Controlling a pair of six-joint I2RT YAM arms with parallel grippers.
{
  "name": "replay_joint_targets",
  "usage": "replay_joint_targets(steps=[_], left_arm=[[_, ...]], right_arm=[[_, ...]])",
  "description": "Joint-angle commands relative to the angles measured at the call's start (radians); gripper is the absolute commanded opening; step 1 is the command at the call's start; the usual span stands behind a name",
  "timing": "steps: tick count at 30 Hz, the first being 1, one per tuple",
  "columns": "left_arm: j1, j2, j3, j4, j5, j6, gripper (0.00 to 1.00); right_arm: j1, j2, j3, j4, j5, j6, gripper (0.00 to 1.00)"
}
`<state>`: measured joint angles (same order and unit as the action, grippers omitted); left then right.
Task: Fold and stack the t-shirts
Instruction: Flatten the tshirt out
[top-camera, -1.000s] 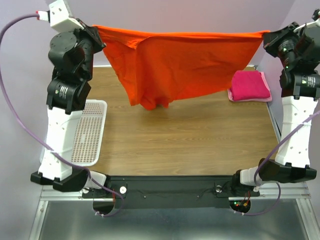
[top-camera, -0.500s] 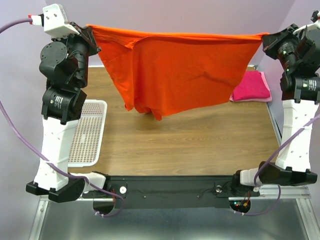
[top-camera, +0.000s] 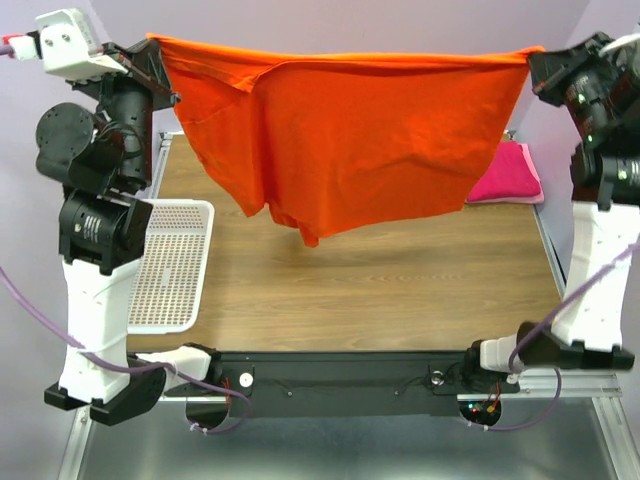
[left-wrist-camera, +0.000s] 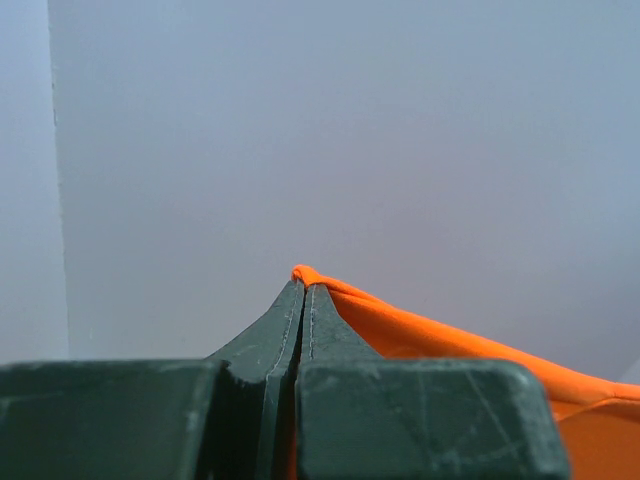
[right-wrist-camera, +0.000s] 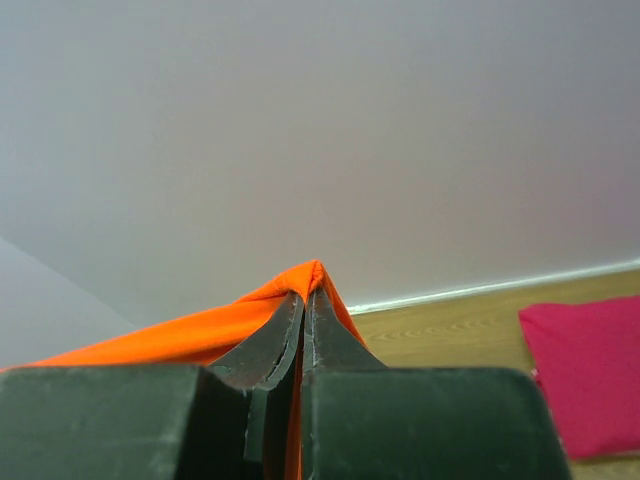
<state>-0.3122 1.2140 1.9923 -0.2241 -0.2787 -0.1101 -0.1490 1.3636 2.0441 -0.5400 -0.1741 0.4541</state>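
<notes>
Left gripper (top-camera: 150, 47) swung outward; soft orange shirt (top-camera: 360, 140) stretched wider, hem bunched.

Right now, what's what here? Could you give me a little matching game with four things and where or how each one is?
1. orange shirt
2. pink shirt
3. basket
4. left hand

A. folded, at the right side of the table
B. clamped shut on a cloth corner
C. hanging spread out in the air
D. lying flat at the table's left side

Pairs: 1-C, 2-A, 3-D, 4-B.
</notes>
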Motion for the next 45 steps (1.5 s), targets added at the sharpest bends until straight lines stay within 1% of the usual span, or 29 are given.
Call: replay_joint_targets(steps=[1,2,5,7,9,10,12,13,16,19,22,23,24,26,28,29,30,31,33,34,35,36,37,38,39,40,42,43,45], left_arm=[[0.018,0.091,0.034,0.109,-0.062,0.067,0.0],[0.018,0.114,0.046,0.12,-0.06,0.07,0.0],[0.021,0.217,0.126,0.141,-0.036,0.07,0.0],[0.028,0.315,0.229,0.141,-0.016,0.066,0.0],[0.035,0.41,0.299,0.146,0.004,0.056,0.0],[0.041,0.441,0.369,0.15,0.012,0.052,0.0],[0.061,0.519,0.451,0.169,0.045,0.027,0.0],[0.07,0.535,0.467,0.181,0.061,0.011,0.0],[0.105,0.559,0.481,0.251,0.117,-0.037,0.0],[0.125,0.562,0.484,0.288,0.156,-0.04,0.0],[0.14,0.533,0.433,0.305,0.177,-0.031,0.0],[0.143,0.523,0.407,0.316,0.191,-0.031,0.0],[0.147,0.509,0.378,0.322,0.194,-0.034,0.0],[0.147,0.458,0.259,0.322,0.2,-0.048,0.0],[0.147,0.385,0.145,0.319,0.204,-0.071,0.0],[0.147,0.354,0.011,0.318,0.2,-0.089,0.0],[0.147,0.288,-0.065,0.318,0.191,-0.138,0.0],[0.147,0.256,-0.214,0.319,0.188,-0.164,0.0],[0.147,0.184,-0.369,0.316,0.197,-0.216,0.0],[0.147,0.111,-0.52,0.316,0.208,-0.267,0.0],[0.145,0.075,-0.594,0.307,0.214,-0.295,0.0],[0.145,-0.001,-0.735,0.298,0.223,-0.331,0.0],[0.147,-0.037,-0.798,0.284,0.223,-0.347,0.0],[0.145,-0.074,-0.86,0.267,0.223,-0.362,0.0],[0.145,-0.105,-0.91,0.226,0.223,-0.376,0.0],[0.145,-0.16,-0.997,0.185,0.225,-0.391,0.0],[0.147,-0.212,-1.075,0.128,0.248,-0.418,0.0],[0.145,-0.253,-1.134,0.109,0.268,-0.424,0.0],[0.145,-0.286,-1.173,0.069,0.274,-0.427,0.0]], right_arm=[[-0.015,0.147,0.088,0.046,-0.096,0.018,0.01],[-0.015,0.211,0.132,0.048,-0.114,0.026,0.01],[-0.015,0.31,0.203,0.055,-0.168,0.05,0.01],[-0.015,0.403,0.281,0.061,-0.183,0.067,0.01],[-0.015,0.48,0.368,0.066,-0.185,0.08,0.01],[-0.015,0.502,0.393,0.078,-0.183,0.081,0.01],[-0.015,0.549,0.454,0.104,-0.167,0.086,0.0],[-0.015,0.56,0.471,0.116,-0.159,0.087,0.01],[-0.015,0.565,0.484,0.176,-0.133,0.09,0.01],[-0.015,0.546,0.44,0.228,-0.133,0.086,0.01],[-0.015,0.506,0.352,0.27,-0.12,0.074,0.01],[-0.015,0.482,0.297,0.279,-0.12,0.063,0.01],[-0.015,0.47,0.271,0.282,-0.122,0.058,0.0],[-0.015,0.425,0.203,0.287,-0.133,0.046,0.01],[-0.015,0.381,0.061,0.288,-0.143,0.015,0.0],[-0.015,0.361,0.006,0.291,-0.143,0.005,0.01],[-0.015,0.309,-0.13,0.293,-0.137,-0.008,0.01],[-0.015,0.286,-0.197,0.296,-0.127,-0.012,0.01],[-0.015,0.24,-0.336,0.31,-0.107,-0.025,0.01],[-0.015,0.2,-0.463,0.316,-0.111,-0.041,0.01],[-0.015,0.18,-0.523,0.321,-0.116,-0.049,0.01],[-0.015,0.142,-0.58,0.327,-0.116,-0.055,0.01],[-0.015,0.122,-0.644,0.327,-0.111,-0.052,0.0],[-0.015,0.103,-0.754,0.333,-0.102,-0.049,0.01],[-0.015,0.083,-0.816,0.337,-0.093,-0.048,0.01],[-0.015,0.068,-0.863,0.342,-0.081,-0.039,0.01],[-0.015,0.031,-0.973,0.344,-0.08,-0.041,0.01],[-0.015,0.02,-0.998,0.342,-0.071,-0.035,0.01],[-0.015,-0.006,-1.047,0.342,-0.065,-0.012,0.01]])
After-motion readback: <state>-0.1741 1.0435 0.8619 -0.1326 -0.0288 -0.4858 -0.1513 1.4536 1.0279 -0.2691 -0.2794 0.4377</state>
